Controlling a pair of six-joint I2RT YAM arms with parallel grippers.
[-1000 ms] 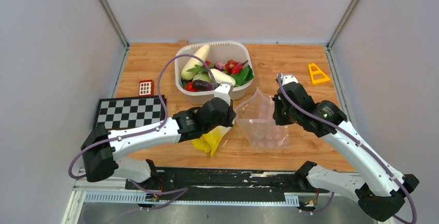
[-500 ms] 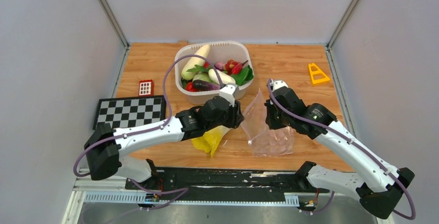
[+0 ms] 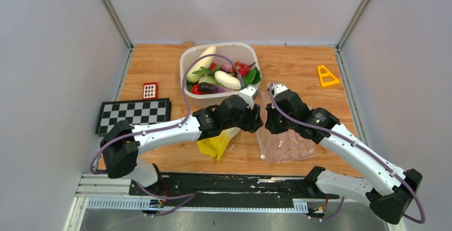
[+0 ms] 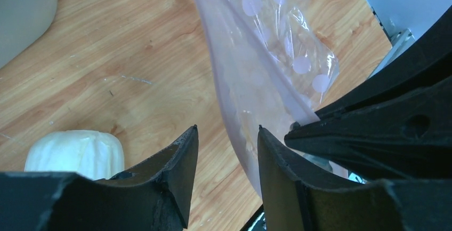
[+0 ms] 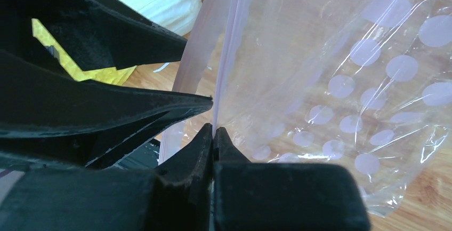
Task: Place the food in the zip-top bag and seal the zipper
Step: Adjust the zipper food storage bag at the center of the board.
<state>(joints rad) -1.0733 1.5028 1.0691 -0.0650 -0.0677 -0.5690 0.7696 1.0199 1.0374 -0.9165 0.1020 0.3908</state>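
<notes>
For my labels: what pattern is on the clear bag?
The bag has pale pink round spots, clearest in the right wrist view.

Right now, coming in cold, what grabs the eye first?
Both arms meet mid-table at the zip-top bag. The right end effector is shut on its zipper, holding that edge up, while the left end effector stands open with the bag's edge in its gap. Behind them, at the far centre, the white tub is full of food, and a yellow cabbage lies under the left arm.
</notes>
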